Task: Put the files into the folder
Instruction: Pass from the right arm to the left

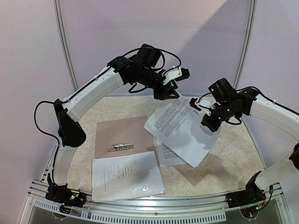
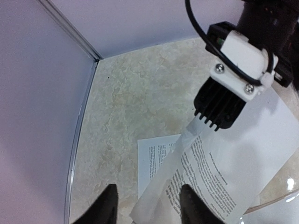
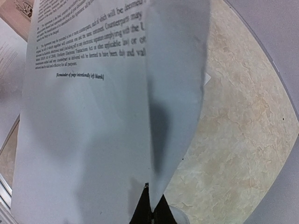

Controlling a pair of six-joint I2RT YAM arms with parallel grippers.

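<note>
Files sit in three spots, as far as we can see. Closest to us, a sleeved sheet (image 1: 127, 176) lies at the near edge of the table (image 1: 224, 158) and covers the near end of the folder (image 1: 122, 133). That folder lies open and flat on the left side, with its metal clip (image 1: 119, 146) showing on the bare taupe inside. Just right of it a flat sheet (image 1: 167, 156) rests on the table, half hidden under the lifted sheet (image 1: 180, 126). The right gripper (image 1: 208, 119) is pinched tight on the lifted sheet's right edge, so the page bows and blocks most of what we get from the right wrist. Farthest back, the left gripper (image 1: 170, 91) hovers over that sheet's far corner with its fingers (image 2: 110, 207) spread apart. From the left wrist we see the corner in the gap between them.
</note>
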